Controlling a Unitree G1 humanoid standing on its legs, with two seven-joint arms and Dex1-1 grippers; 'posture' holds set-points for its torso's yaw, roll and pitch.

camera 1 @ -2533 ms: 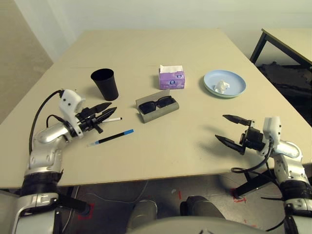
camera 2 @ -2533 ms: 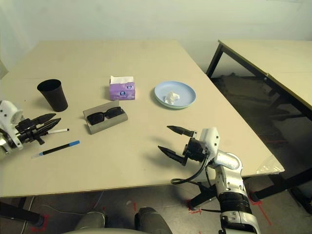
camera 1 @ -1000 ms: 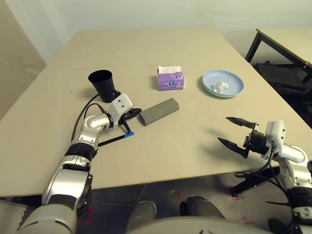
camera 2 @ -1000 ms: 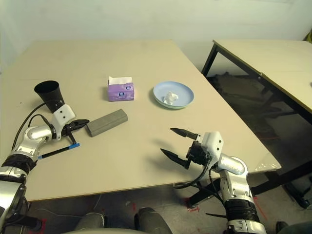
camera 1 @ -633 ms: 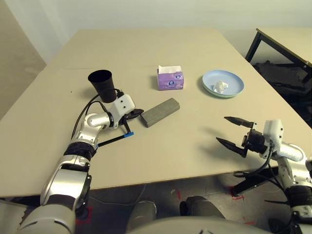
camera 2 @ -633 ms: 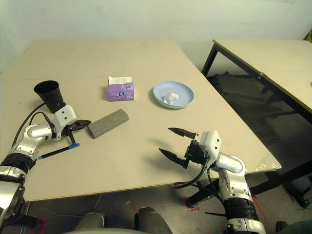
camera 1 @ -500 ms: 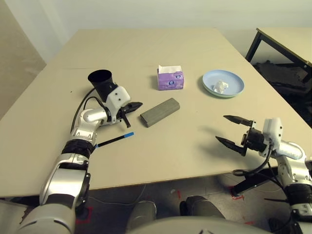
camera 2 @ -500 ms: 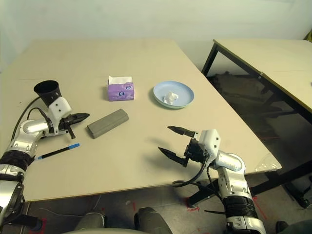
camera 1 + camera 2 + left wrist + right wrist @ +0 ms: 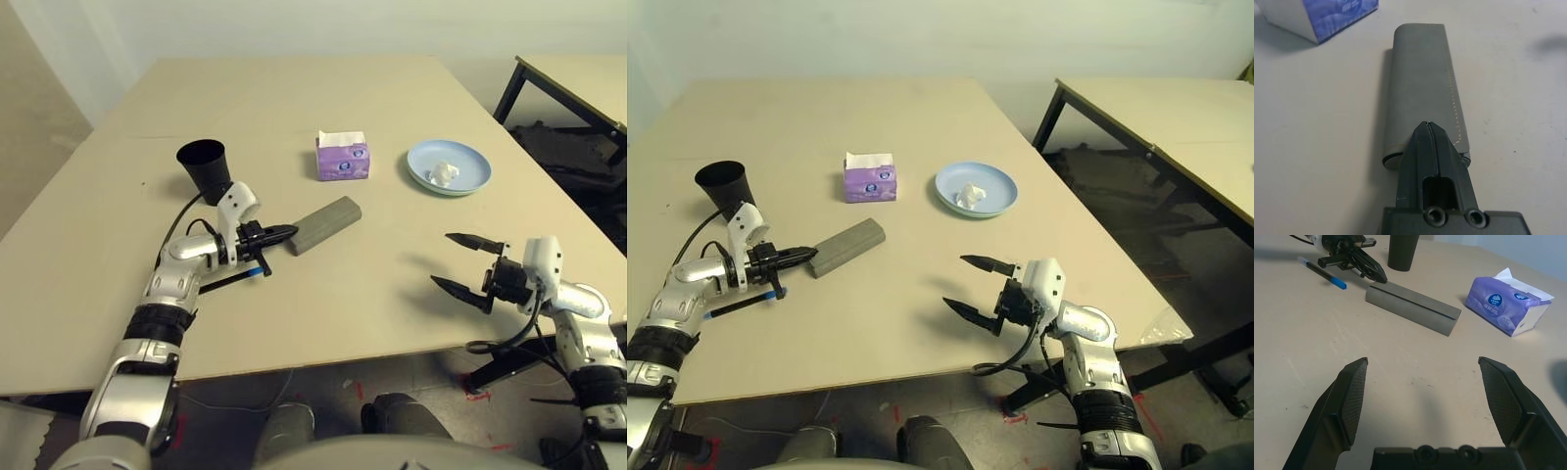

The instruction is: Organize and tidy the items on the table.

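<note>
We find the left gripper [image 9: 284, 233] with its fingers pressed together, empty, its tip at the near end of the closed grey glasses case [image 9: 321, 224]; from the left wrist view we cannot confirm whether it touches the case or sits just over its end. The case lies on the table [image 9: 294, 108] between the black cup [image 9: 206, 169] and the purple tissue box [image 9: 344, 156], angled toward the box. The blue-capped pen [image 9: 743, 303] lies just beside the left wrist. The blue plate [image 9: 450, 167], well apart to the right, carries the crumpled white paper [image 9: 445, 174]. The right gripper [image 9: 468, 264] hangs over bare table with its fingers spread wide, holding nothing.

We judge the step in hand to be leaving the case to go for a pen. To do it well, we would open the fingers and close them low and squarely across the pen's long axis, slowly, so it doesn't roll, and keep the gripper from dragging the case.
</note>
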